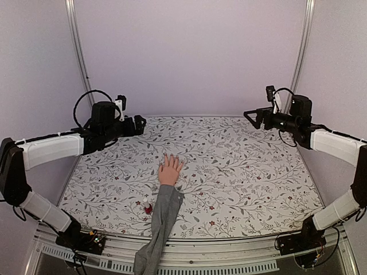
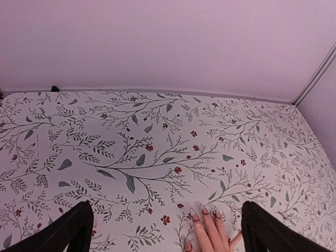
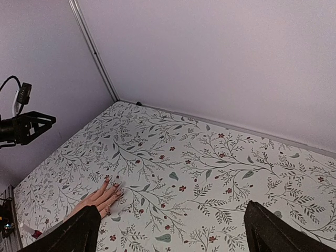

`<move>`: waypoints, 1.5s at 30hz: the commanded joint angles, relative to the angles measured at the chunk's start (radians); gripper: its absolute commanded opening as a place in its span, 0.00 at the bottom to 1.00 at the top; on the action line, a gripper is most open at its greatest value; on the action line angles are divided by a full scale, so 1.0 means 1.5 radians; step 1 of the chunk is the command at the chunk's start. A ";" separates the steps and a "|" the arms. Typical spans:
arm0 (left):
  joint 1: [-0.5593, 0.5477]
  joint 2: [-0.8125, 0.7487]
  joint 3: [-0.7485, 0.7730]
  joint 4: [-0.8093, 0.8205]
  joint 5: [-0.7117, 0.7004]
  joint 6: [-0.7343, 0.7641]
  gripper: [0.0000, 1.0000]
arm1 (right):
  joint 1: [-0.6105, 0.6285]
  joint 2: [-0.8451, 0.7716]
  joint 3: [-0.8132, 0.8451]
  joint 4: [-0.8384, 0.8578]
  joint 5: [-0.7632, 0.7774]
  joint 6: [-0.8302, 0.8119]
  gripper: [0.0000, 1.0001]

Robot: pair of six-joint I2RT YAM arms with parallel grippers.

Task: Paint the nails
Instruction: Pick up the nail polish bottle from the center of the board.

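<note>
Both arms are up and spread wide over the counter point(image 1: 264, 189), which is covered by a floral cloth point(image 1: 229, 154). The left tool point(image 1: 139, 124) hangs high at the far left. Its two dark fingers point(image 2: 71, 231) stand wide apart in the left wrist view with nothing between them but patterned cloth and the mannequin hand's fingertips far below. On the other side, the right tool point(image 1: 252, 118) hovers at the far right, jaws just as wide and nothing in its grip. Its fingers point(image 3: 275, 231) frame cloth and the mannequin hand's fingertips far below.

Down on the counter lies the mannequin hand point(image 1: 170, 171), palm down, a little left of the middle. Its fingers are spread and point toward the far wall. The nails point(image 2: 205, 211) sit at those fingertips on the far end of the hand. From the left wrist they show as small pinkish tips, too small to tell if any polish is on them.

The grey sleeve point(image 1: 160, 220) trails back from the wrist toward the near edge and drapes off it. Just left of the sleeve, near the front edge, sits the small red polish bottle point(image 1: 148, 209). Both tools are well apart from the hand and the bottle.
</note>
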 commanded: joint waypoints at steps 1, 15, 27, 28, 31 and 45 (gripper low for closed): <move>-0.016 -0.032 -0.025 0.012 -0.006 -0.011 1.00 | 0.053 0.026 0.037 -0.040 -0.018 -0.042 0.99; 0.053 -0.135 -0.107 0.033 0.106 -0.111 1.00 | 0.333 0.218 0.349 -0.338 0.029 -0.193 0.99; 0.059 -0.165 -0.135 -0.041 0.062 -0.138 1.00 | 0.551 0.380 0.523 -0.481 0.141 -0.277 0.99; 0.059 -0.168 -0.143 -0.030 0.072 -0.132 1.00 | 0.554 0.393 0.540 -0.493 0.115 -0.278 0.99; 0.059 -0.178 -0.173 0.014 0.112 -0.117 1.00 | 0.566 0.421 0.569 -0.506 0.081 -0.279 0.99; 0.064 -0.202 -0.204 0.037 0.119 -0.098 1.00 | 0.635 0.533 0.664 -0.565 0.157 -0.305 0.95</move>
